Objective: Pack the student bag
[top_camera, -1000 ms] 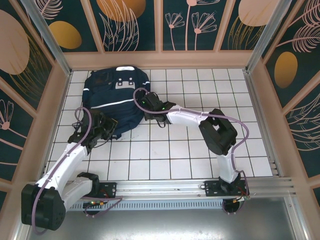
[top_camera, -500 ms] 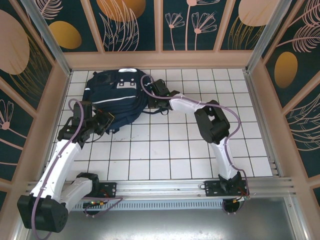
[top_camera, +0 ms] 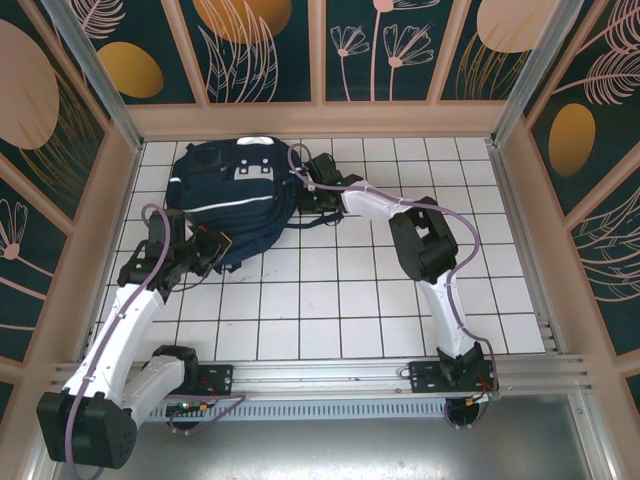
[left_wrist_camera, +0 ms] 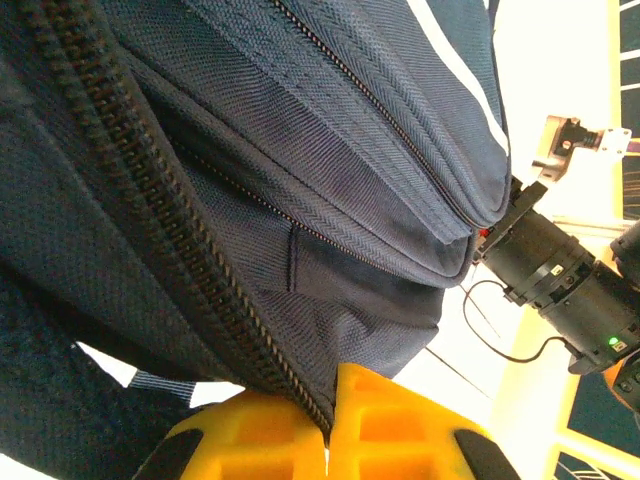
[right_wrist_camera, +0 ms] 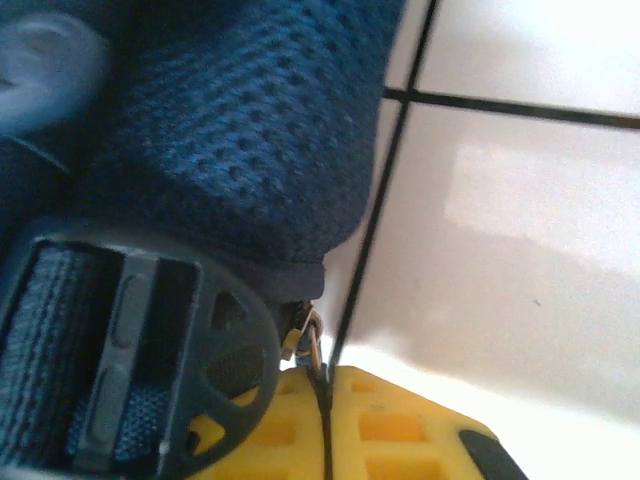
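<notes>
White floor tiles (top_camera: 330, 300) with dark grout lie beneath the left gripper (top_camera: 213, 247) and the right gripper (top_camera: 300, 192). Ahead of them and out to both sides stand teal wall panels (top_camera: 270, 60) painted with pale leaves and orange discs, framed in light wood. Behind them runs an aluminium rail (top_camera: 330, 373).

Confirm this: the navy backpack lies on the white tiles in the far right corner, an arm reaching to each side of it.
Wrong corner. The student bag lies on the white tiles in the far left corner, not the right; the top external view shows it. The rest holds.
</notes>
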Robot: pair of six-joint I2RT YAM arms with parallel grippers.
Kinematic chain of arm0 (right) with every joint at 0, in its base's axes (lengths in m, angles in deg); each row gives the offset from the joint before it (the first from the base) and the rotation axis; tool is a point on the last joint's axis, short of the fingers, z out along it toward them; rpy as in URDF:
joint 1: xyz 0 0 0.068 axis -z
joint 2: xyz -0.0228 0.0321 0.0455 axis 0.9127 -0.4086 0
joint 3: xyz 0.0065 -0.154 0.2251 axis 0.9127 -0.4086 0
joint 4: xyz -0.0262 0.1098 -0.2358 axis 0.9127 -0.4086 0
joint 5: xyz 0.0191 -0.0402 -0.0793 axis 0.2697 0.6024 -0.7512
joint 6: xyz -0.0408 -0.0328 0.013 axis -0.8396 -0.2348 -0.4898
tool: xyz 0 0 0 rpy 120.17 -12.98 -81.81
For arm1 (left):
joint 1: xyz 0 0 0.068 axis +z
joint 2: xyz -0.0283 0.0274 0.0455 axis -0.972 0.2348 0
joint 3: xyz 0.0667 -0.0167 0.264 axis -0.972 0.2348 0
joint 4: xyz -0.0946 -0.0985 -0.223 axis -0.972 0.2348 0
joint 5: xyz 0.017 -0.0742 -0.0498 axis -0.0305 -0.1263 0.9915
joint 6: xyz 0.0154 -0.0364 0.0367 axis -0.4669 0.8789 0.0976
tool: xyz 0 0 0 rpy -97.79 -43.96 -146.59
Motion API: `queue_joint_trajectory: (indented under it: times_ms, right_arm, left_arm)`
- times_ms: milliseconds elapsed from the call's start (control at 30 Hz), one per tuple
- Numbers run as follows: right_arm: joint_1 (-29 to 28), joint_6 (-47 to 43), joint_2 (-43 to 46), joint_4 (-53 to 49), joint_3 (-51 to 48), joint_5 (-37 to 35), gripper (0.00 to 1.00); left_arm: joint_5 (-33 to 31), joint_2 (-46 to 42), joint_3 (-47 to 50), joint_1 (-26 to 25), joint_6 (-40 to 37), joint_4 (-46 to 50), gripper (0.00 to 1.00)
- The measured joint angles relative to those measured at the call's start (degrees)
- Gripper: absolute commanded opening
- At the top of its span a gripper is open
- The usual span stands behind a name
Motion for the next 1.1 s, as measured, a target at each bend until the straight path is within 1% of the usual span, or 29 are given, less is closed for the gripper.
queue_joint_trajectory:
  times_ms: [33, 100, 267, 367, 433, 567, 733, 833, 900, 967, 1000, 1033, 1067, 1100]
  right_arm:
    - [0.44, 0.39, 0.72, 0.46, -1.42, -0.96, 0.44]
    - [2.25, 1.33, 2.91, 0.83, -4.92, -4.0, 0.53]
    - [7.5, 4.02, 12.79, 0.63, -14.53, -10.64, 0.61]
    - [7.45, 5.14, 21.03, 0.66, -19.87, -13.6, 0.65]
    - [6.88, 6.01, 26.27, 0.94, -22.84, -15.26, 0.68]
    - [6.54, 7.17, 34.71, 1.22, -28.15, -17.62, 0.71]
    - [7.17, 8.31, 40.89, 0.74, -33.07, -20.24, 0.8]
    - [7.34, 9.01, 43.36, -0.15, -34.36, -22.1, 0.87]
    - [7.43, 9.27, 45.13, -0.57, -35.1, -23.45, 0.95]
    - [7.52, 9.81, 47.01, -0.76, -36.04, -24.79, 0.99]
    - [7.52, 10.12, 48.15, -0.76, -36.7, -25.51, 0.99]
    - [7.56, 10.23, 49.09, -0.72, -37.27, -25.92, 0.99]
    - [7.56, 10.19, 50.29, -0.66, -37.94, -26.12, 0.99]
    - [7.65, 10.16, 51.54, -0.2, -38.8, -26.27, 0.99]
  left_arm:
    - [0.52, -0.07, 1.03, 0.11, 0.57, -0.76, 0.0]
    - [0.94, -0.04, 2.47, 0.33, 1.31, -1.51, 0.0]
    - [1.36, 2.16, 3.3, 0.48, 1.99, -4.09, 0.0]
    - [1.49, 4.79, 3.32, -0.02, 2.6, -6.12, 0.0]
    - [1.09, 6.73, 3.32, -1.55, 3.17, -7.52, 0.0]
    - [-0.68, 11.21, 3.04, -7.56, 5.05, -11.82, 0.0]
    - [-2.86, 20.13, -1.14, -14.86, 7.21, -16.81, 0.0]
    - [-4.28, 26.36, -5.81, -19.02, 8.02, -19.06, 0.0]
    - [-5.14, 31.06, -10.08, -21.62, 8.26, -19.93, 0.0]
    - [-6.1, 35.56, -14.62, -24.0, 8.39, -20.57, 0.0]
    - [-6.54, 37.62, -16.85, -25.07, 8.39, -20.81, 0.04]
    - [-6.82, 39.39, -18.73, -25.9, 8.37, -20.94, 0.14]
    - [-7.15, 41.33, -20.94, -26.8, 8.22, -21.03, 0.31]
    - [-7.06, 42.99, -22.88, -27.43, 7.91, -21.03, 0.42]
